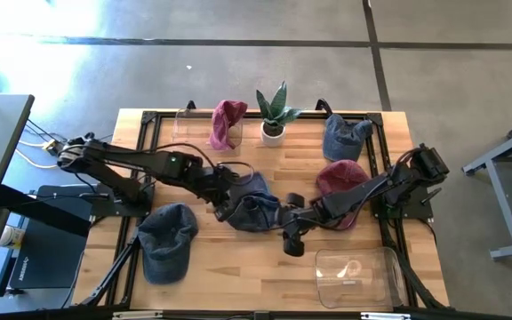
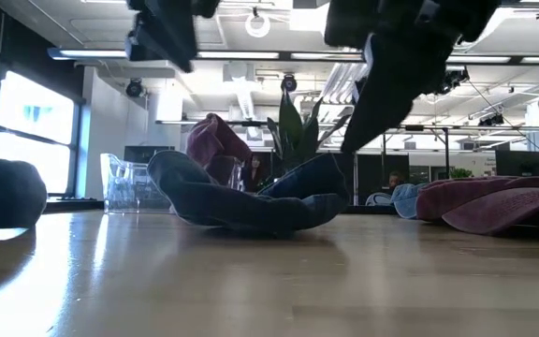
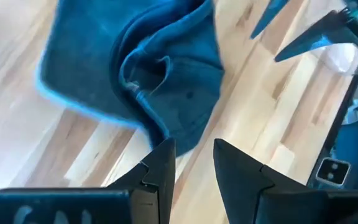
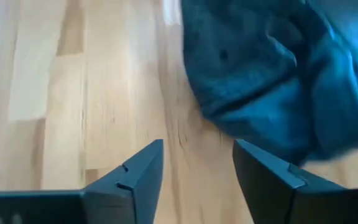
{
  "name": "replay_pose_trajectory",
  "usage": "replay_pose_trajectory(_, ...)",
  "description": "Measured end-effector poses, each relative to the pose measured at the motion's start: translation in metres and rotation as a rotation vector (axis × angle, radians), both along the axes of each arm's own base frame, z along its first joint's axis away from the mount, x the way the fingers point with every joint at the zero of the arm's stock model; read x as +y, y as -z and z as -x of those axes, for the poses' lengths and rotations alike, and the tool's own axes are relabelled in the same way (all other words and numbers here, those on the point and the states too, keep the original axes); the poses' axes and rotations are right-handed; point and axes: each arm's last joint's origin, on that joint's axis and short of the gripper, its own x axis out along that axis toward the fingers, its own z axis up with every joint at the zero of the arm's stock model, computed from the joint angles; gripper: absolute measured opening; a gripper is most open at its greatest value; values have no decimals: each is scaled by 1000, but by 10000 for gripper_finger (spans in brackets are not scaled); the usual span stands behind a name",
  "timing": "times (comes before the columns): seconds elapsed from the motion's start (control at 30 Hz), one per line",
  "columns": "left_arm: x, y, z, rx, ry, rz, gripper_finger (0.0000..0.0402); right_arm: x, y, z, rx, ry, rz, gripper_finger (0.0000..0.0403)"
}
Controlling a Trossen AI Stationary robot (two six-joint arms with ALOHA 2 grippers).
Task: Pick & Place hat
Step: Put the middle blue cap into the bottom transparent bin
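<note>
While the blue hat (image 1: 254,212) lies crumpled mid-table, the left gripper (image 1: 223,212) and right gripper (image 1: 292,242) flank it, both open, holding nothing.

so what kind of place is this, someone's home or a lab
Most likely a lab or workshop, not a home: bare concrete floor, exposed ceiling ducts and strip lights, and a framed wooden table set with stands, one holding a maroon hat.

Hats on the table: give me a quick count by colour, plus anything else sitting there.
Blue denim hats: 3
Maroon hats: 2
Clear stands: 2
Potted plant: 1
Total: 8
</note>
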Motion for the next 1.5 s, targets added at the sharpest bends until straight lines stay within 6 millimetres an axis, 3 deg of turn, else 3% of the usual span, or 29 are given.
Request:
replay_pose_trajectory(0.27, -22, 10, 11, 124, -2, -52, 106, -3, 12, -17, -83, -214, 226, 219)
replay_pose_trajectory(0.4, -31, 11, 14, 134, -28, -38, 106, -4, 34, -35, -139, -315, 303, 220)
replay_pose_trajectory(0.67, -44, 7, 29, 168, -33, -30, 106, -18, 77, -53, -39, -325, 314, 219)
replay_pose_trajectory(0.77, -46, 7, 31, 176, -52, -29, 106, -22, 81, -56, -32, -288, 314, 207)
replay_pose_trajectory(0.87, -45, 7, 32, 182, -59, -24, 106, -26, 80, -57, -38, -258, 286, 167)
replay_pose_trajectory(1.1, -36, -13, 50, 92, -91, -57, 106, -32, 56, -57, -95, -139, 200, 18)
replay_pose_trajectory(1.27, -27, -28, 68, 25, -131, -109, 106, -34, 19, -50, -173, -22, 69, 29)
replay_pose_trajectory(1.5, -19, -41, 80, -67, -144, -181, 106, -50, -54, -27, -327, 134, -203, 8)
